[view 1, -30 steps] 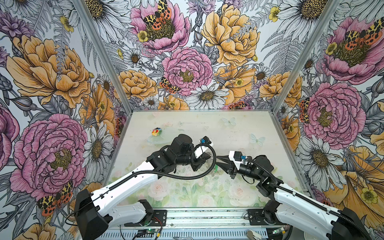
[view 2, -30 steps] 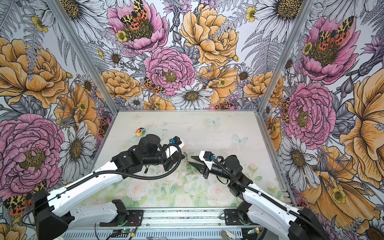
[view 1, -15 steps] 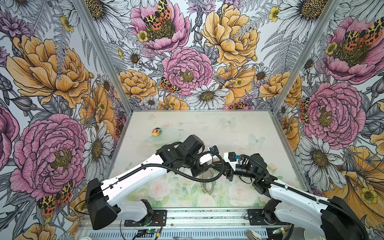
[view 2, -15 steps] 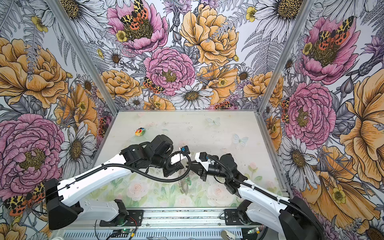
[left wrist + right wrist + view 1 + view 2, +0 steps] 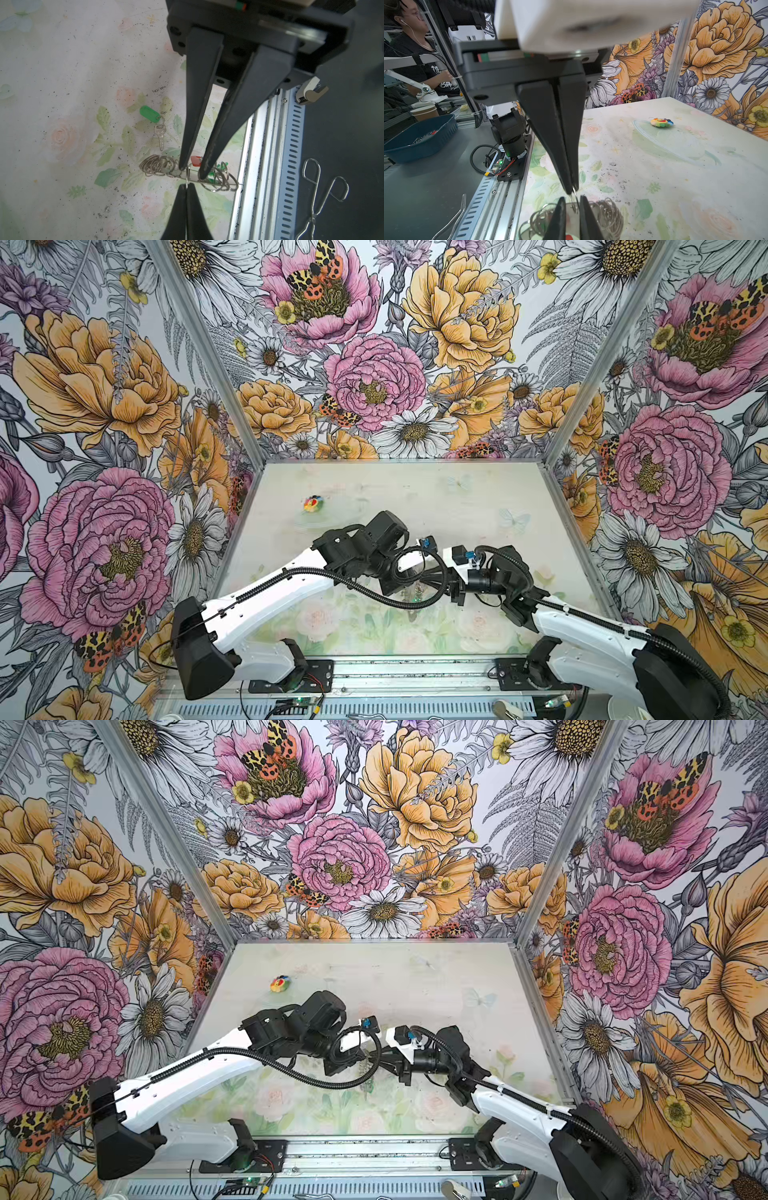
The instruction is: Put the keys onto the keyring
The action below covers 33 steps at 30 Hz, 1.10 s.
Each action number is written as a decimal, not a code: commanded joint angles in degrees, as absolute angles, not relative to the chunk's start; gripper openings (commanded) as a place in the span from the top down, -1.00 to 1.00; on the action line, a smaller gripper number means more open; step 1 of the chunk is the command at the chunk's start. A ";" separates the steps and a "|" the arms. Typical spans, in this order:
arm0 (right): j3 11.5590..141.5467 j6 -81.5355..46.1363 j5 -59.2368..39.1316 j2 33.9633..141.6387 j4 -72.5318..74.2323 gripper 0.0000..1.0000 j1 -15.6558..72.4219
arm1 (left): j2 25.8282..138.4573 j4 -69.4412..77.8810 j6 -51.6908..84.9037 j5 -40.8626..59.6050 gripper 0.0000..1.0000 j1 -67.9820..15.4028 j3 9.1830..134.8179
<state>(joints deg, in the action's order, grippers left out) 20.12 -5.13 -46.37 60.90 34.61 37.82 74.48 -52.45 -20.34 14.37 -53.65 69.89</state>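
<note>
Left gripper is squeezed tight on one wire loop of the keyring, held up well above the table. Right gripper has its tips a bit apart, straddling the band right by that loop. Can't tell if it actually bites. I'd brace the band close to the pinch so the loop can't twist.

Count: one keyring, one key with a green tag lying on the table below it, one red tag, one toy. Green peeking behind the loops may be key two, unsure.
</note>
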 commanded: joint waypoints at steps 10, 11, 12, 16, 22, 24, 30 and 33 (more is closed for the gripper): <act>21.71 -5.32 -46.69 61.76 36.03 0.66 38.86 | 71.53 -50.31 -22.66 14.12 1.00 -54.40 71.18; 21.50 -5.28 -46.58 61.63 36.04 0.66 38.78 | 71.22 -50.13 -22.63 14.16 1.00 -54.33 70.90; 21.41 -5.29 -46.41 61.53 35.94 0.66 38.76 | 70.88 -49.94 -22.68 14.23 1.00 -54.27 70.61; 21.54 -5.65 -46.71 61.94 36.34 0.70 38.72 | 70.26 -49.49 -22.66 14.77 1.00 -54.24 70.05; 22.16 -6.43 -47.19 62.12 37.38 0.85 38.77 | 70.40 -49.44 -22.93 15.37 1.00 -54.23 69.85; 22.01 -7.31 -47.33 62.23 38.49 0.85 38.76 | 70.51 -49.37 -23.03 15.57 1.00 -54.23 69.79; 21.80 -8.14 -47.96 62.67 39.94 0.76 38.76 | 70.75 -48.97 -23.03 15.91 1.00 -54.25 69.35; 21.97 -8.30 -48.20 62.92 40.13 0.81 38.85 | 70.90 -48.97 -22.98 15.85 1.00 -54.23 69.36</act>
<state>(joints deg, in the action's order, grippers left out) 20.75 -7.68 -46.89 62.37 37.93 38.46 71.24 -51.53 -21.69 14.55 -54.15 69.73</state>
